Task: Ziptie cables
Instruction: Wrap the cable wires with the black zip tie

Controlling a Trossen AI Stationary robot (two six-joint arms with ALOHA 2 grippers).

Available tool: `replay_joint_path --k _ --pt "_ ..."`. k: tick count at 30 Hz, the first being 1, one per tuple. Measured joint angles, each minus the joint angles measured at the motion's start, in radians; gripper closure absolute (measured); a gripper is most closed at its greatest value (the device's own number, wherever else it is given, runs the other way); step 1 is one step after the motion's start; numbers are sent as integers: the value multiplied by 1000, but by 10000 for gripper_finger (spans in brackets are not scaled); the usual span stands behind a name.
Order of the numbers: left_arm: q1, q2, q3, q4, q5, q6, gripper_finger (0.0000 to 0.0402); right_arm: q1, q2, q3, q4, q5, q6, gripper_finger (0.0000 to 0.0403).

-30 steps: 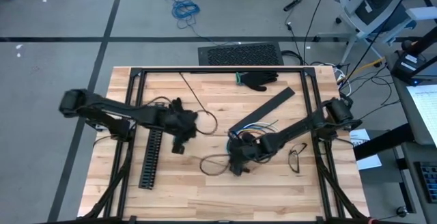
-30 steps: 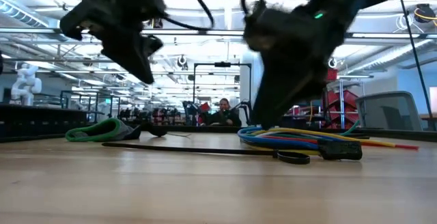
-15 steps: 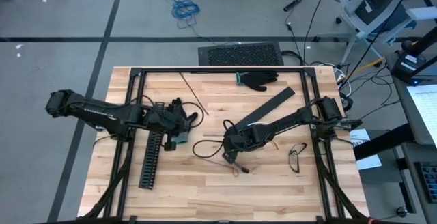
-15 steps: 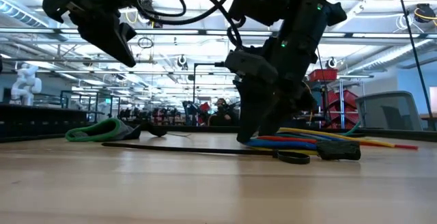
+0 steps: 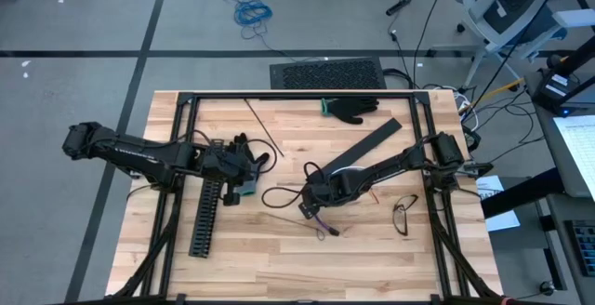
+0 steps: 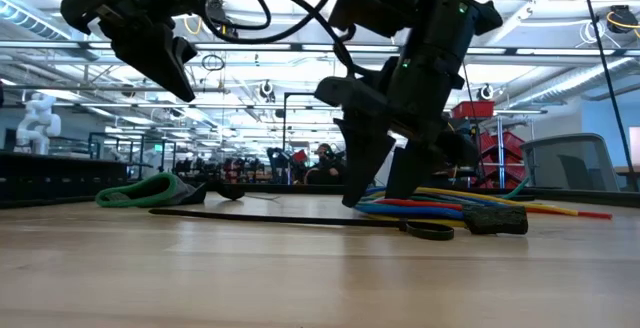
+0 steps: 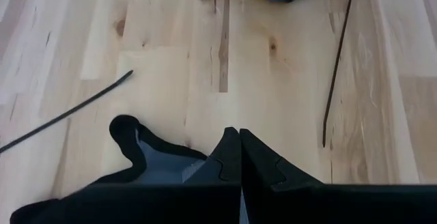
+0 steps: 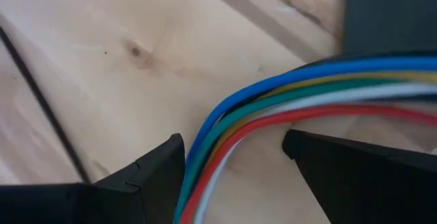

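— Cables (image 8: pixel 273 118) are seen closest of all, between the spread fingers of the right pincer (image 8: pixel 232 159): blue, green, yellow, white and red strands, bent in a curve and lying on the wooden surface (image 8: pixel 136 53). Nothing is gripped yet; the jaws stand wide on either side of the bundle.

— Which step is judged to be in hand?

— The gathering of the bundle, it is judged, ahead of any tying. In the high view the right pincer (image 5: pixel 311 205) is placed near the middle of the surface, over the cables (image 5: pixel 325 223).

— And farther off?

— The left pincer (image 5: pixel 244 186) is held fully closed on nothing, above the surface, beside the black slotted channel (image 5: pixel 206 217). A thin black ziptie (image 7: pixel 338 63) lies loose beyond its tips.

— What is called for next?

— A closing on all strands together is needed, with none left outside, and the ziptie has to be picked up by the left.
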Motion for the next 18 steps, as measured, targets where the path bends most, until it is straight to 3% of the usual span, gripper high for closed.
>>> replay_joint_path --k 11,18 --pt "0 0 0 -31 2 -16 402 38 24 30 15 -3 164 143" --pt "0 0 0 -30 -57 -15 402 46 74 33 7 26 181 182"
